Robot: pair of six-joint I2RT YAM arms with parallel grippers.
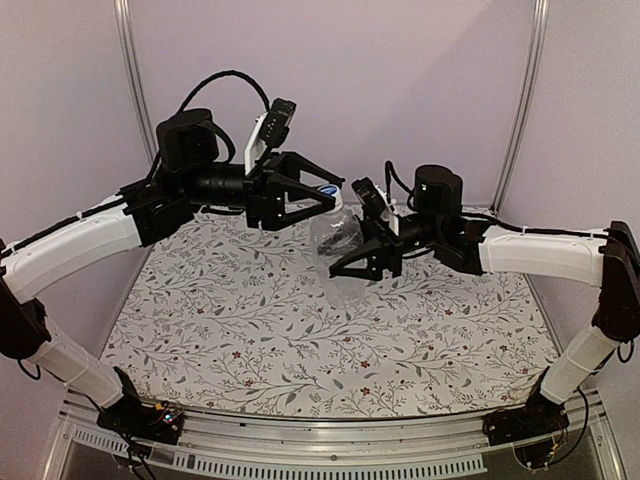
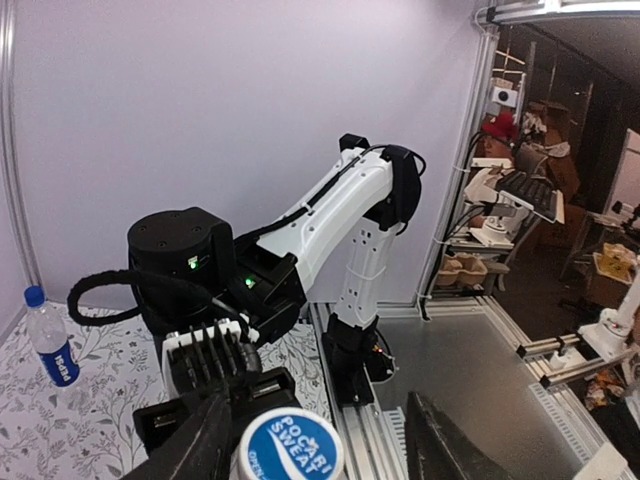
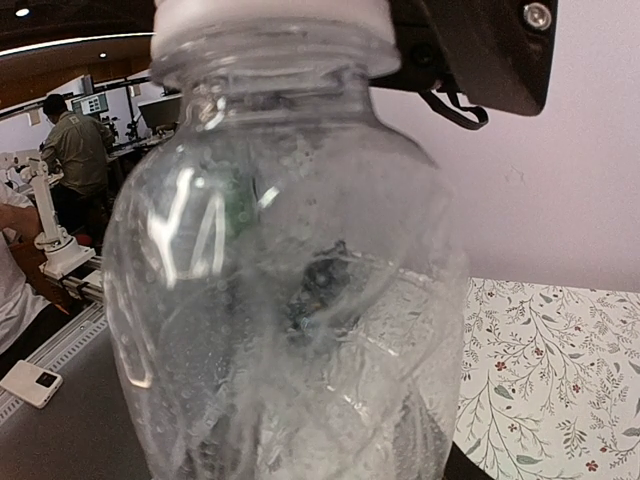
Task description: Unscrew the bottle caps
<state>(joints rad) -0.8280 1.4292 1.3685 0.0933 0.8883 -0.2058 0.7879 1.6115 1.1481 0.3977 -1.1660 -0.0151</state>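
right claw [image 1: 346, 262] grasps the plain bottle [image 1: 335, 232] aloft — left claw [image 1: 334, 191] straddles its cap [image 2: 290, 447], unclenched.

The floral-patterned table [image 1: 250, 340] carries one upright bottle [image 2: 52, 345] — dark blue label, blue cap [image 2: 34, 296] on.

Above the rear middle of the tabletop [image 1: 250, 330], a bottle [image 1: 335, 235] hangs held from one side — the right end effector [image 1: 358, 258] clasps its body from the right, the left end effector [image 1: 333, 192] straddles the cap [image 2: 290, 447] on its top from the left. A second bottle [image 2: 52, 340] stands upright on the tabletop by the back wall [image 2: 200, 120] — well apart from the first, a second cap [image 2: 34, 296] on its top.
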